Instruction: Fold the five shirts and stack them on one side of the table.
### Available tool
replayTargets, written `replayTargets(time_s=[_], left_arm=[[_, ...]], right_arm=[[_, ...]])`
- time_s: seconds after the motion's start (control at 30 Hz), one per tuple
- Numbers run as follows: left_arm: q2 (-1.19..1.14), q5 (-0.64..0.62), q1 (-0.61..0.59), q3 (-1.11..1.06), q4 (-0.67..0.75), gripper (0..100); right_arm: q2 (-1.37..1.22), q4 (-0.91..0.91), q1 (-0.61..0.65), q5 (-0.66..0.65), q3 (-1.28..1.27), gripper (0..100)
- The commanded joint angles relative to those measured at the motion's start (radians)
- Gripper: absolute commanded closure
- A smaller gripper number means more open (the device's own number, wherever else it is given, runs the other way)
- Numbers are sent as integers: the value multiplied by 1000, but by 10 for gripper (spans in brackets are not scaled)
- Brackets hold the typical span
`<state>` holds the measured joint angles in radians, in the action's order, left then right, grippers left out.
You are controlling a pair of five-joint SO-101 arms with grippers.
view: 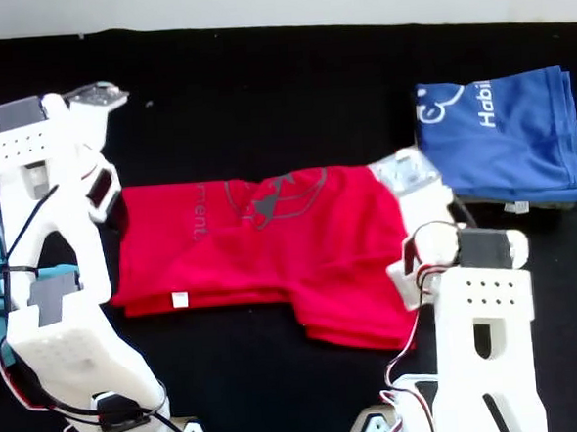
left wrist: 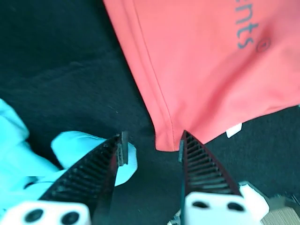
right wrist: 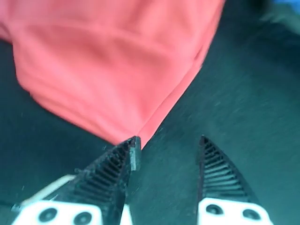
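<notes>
Two spread claws hover over the bench (view: 261,90): right claw (right wrist: 168,147) at a red shirt (view: 270,237) corner, left claw (left wrist: 152,140) at its tagged left corner near teal cloth (left wrist: 18,140), possibly another shirt. Folded blue shirt (view: 519,133) lies far right.

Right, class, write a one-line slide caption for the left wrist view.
Left gripper, open, at the red shirt's hemmed corner, turquoise cloth beside it on the black table.

**Both arms up, jaws apart**

The left arm (view: 65,332) rises from the near edge of the table (view: 261,81) along its left side, left gripper (left wrist: 152,140) aimed down, fingers (left wrist: 101,164) spread. The right arm (view: 456,318) stands at the near edge too, right gripper (right wrist: 168,143) likewise parted.
</notes>
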<state>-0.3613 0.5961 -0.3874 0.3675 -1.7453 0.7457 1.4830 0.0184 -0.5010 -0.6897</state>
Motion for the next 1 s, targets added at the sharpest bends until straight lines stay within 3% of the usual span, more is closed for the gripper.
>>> replayTargets(time_s=[0.0, 0.1, 0.2, 0.43, 0.63, 0.87, 0.97], left_arm=[[38, 2, 2, 56, -15, 816], [25, -5, 42, 28, 2, 866], [-27, -109, 114, 4, 92, 997], [-229, -186, 237, 8, 265, 991], [-378, -190, 166, 99, 385, 991], [-579, -190, 42, 470, 376, 991], [-656, -190, 38, 613, 331, 991]], right_arm=[[10, -50, 12, -6, 73, 807], [-4, -145, 33, -6, 30, 849], [-105, -229, 77, 43, 19, 998], [-495, -349, 159, 215, 311, 993], [-903, -426, 137, 242, 553, 993], [-1291, -452, 33, 241, 886, 993], [-1369, -377, 13, 241, 1030, 993]])
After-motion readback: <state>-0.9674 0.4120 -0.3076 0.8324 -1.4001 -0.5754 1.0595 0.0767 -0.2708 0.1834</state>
